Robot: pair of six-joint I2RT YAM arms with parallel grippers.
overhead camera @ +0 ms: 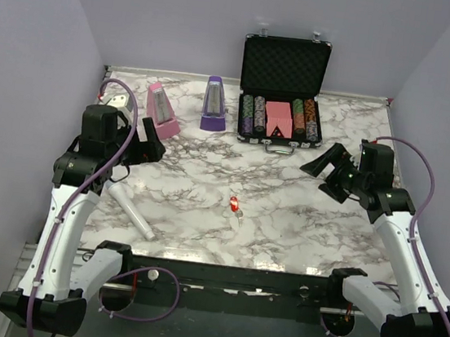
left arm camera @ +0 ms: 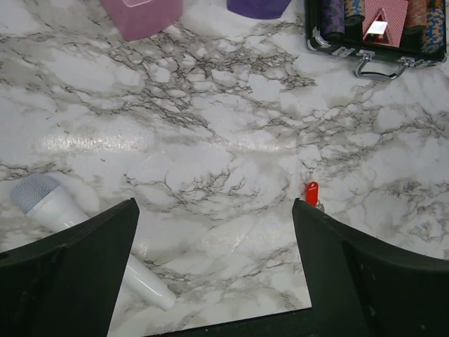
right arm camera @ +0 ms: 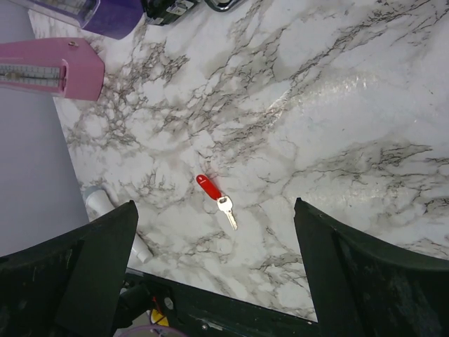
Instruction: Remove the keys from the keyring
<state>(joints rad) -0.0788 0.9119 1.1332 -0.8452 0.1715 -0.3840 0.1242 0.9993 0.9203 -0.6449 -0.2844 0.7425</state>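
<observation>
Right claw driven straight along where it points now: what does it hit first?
Likely the keyring and its key on the table: they lie about midway between the fingers of the open right claw. Nothing shows in between, though depth is unclear.

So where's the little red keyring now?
In the top view the red keyring lies near the middle of the marble table, a silver key at its end. The white tube is off to its left.

Pale lilac walls [overhead camera: 186,16] box in three sides. Between them sits a white table [overhead camera: 284,225] veined in grey marble pattern, glossy, soft light glinting off its near part.
</observation>
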